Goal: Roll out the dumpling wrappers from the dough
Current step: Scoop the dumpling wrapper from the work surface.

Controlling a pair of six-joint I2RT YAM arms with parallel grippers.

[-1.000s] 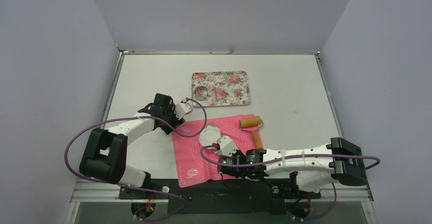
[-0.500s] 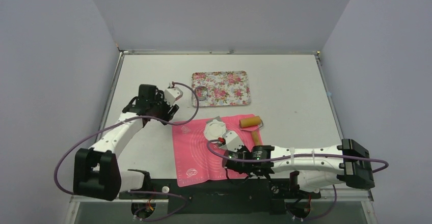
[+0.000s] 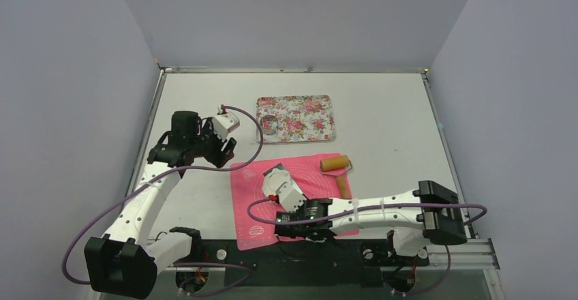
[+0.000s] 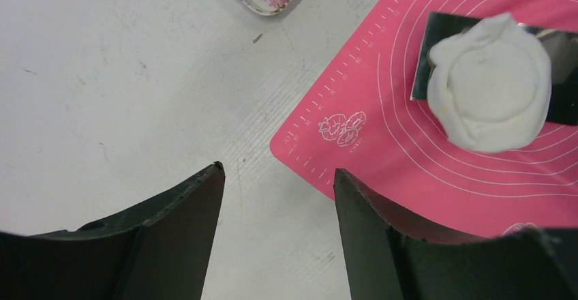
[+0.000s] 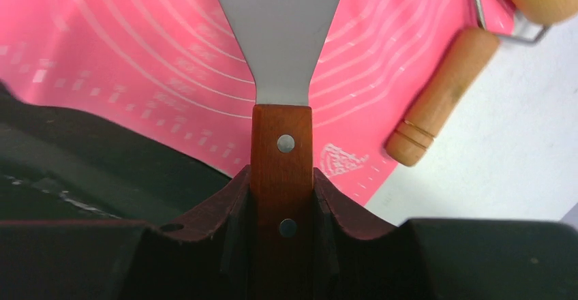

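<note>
The dough [image 4: 491, 82] is a soft white lump with a round pressed mark in its middle. It lies on the metal blade [image 4: 436, 41] of a spatula [image 5: 281, 143] over the pink mat [image 4: 422, 150]. My right gripper [image 5: 281, 177] is shut on the spatula's wooden handle and sits at the mat's near side [image 3: 294, 201]. In the top view the dough [image 3: 275, 177] is just beyond that gripper. My left gripper [image 4: 276, 170] is open and empty, above bare table by the mat's left corner [image 3: 219, 151]. No separate dumpling wrappers show.
A wooden rolling pin [image 3: 335, 163] lies at the mat's far right edge, its handle [image 5: 443, 99] beside the spatula. A floral tray [image 3: 300, 117] sits behind the mat with a metal ring [image 3: 268, 124] in its left end. Grey walls enclose the table.
My left arm has drawn back to the left, off the mat, and its jaws have opened wider. My right arm has shifted left along the mat, carrying the spatula and dough.
</note>
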